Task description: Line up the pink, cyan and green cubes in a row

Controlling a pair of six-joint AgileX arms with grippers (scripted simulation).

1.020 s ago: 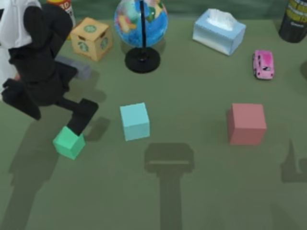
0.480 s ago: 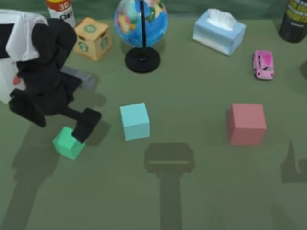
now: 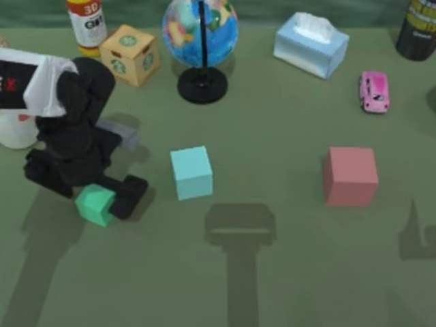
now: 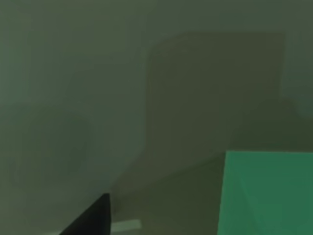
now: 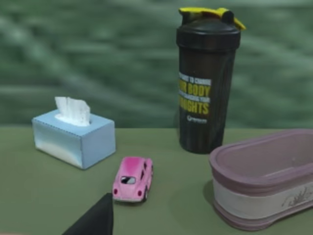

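Green cube (image 3: 95, 204) — smallest of three, near the table's left edge; rigid, light, matte, best pinched on opposite flat faces. My left gripper (image 3: 102, 199) straddles it, fingers spread, not yet clamped. Cyan cube (image 3: 191, 172) sits mid-table, pink cube (image 3: 350, 176) well right. Right arm parked — out of the top view.

A dull green table (image 3: 286, 272) carries everything. Along its far edge stand a bottle (image 3: 86, 26), a tan box (image 3: 129, 54), a globe (image 3: 201, 41), a tissue box (image 3: 310, 45) and a dark shaker (image 3: 417, 27). A toy car (image 3: 374, 91) lies near the right side. Nearer lie the green cube (image 3: 95, 204) at left, the cyan cube (image 3: 191, 172) mid-table, and the pink cube (image 3: 350, 176) well apart at right. A lilac tub (image 5: 266, 176) sits beside the shaker.
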